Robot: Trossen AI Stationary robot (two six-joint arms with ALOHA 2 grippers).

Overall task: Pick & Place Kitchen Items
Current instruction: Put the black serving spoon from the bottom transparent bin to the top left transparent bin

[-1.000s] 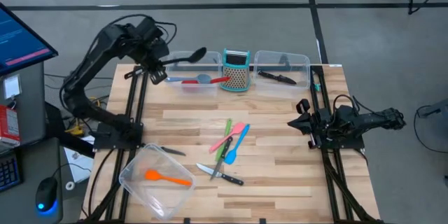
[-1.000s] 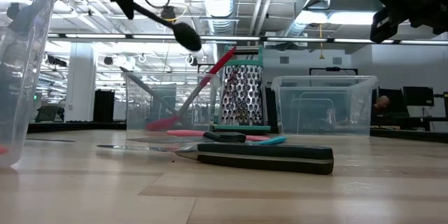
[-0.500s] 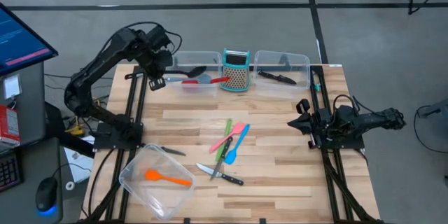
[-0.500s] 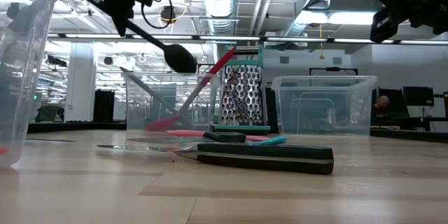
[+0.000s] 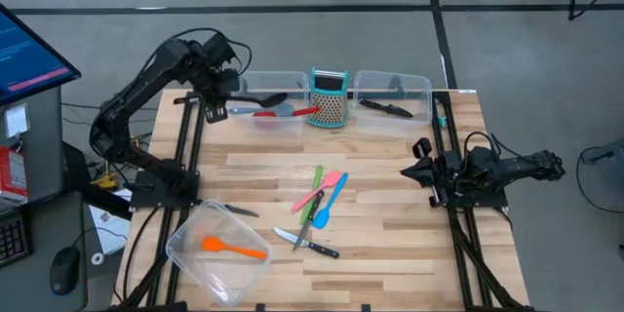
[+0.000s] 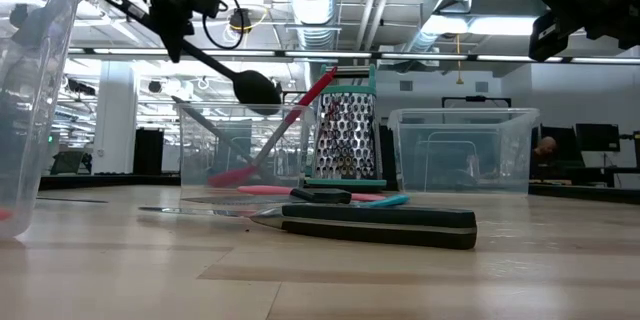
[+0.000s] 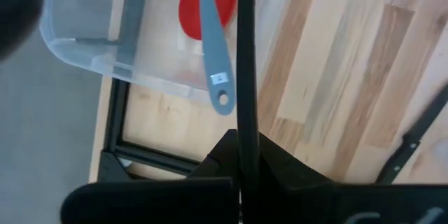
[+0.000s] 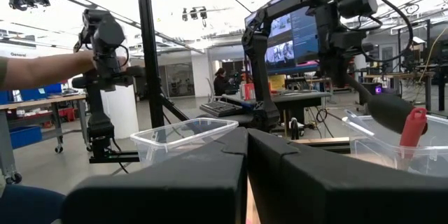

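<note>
The wooden desk (image 5: 390, 224) bears three clear tubs (image 5: 394, 95) and a grater (image 5: 330, 97). Spatulas (image 5: 326, 195) and knives (image 5: 308, 245) lie mid-desk.

We can make out a black-handled knife lying in the clear tub (image 5: 419, 86) beside the grater (image 5: 330, 98). In the left wrist view, the red spoon's (image 7: 206, 5) bowl is cut off by the picture's edge.

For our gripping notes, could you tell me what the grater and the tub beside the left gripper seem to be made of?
Grater: a perforated sheet that looks like bare metal, grey with rows of dark holes, in a teal frame, probably plastic. Tub: clear, glossy, likely thin plastic; the red spoon and the grey-blue spoon show through its walls.
</note>
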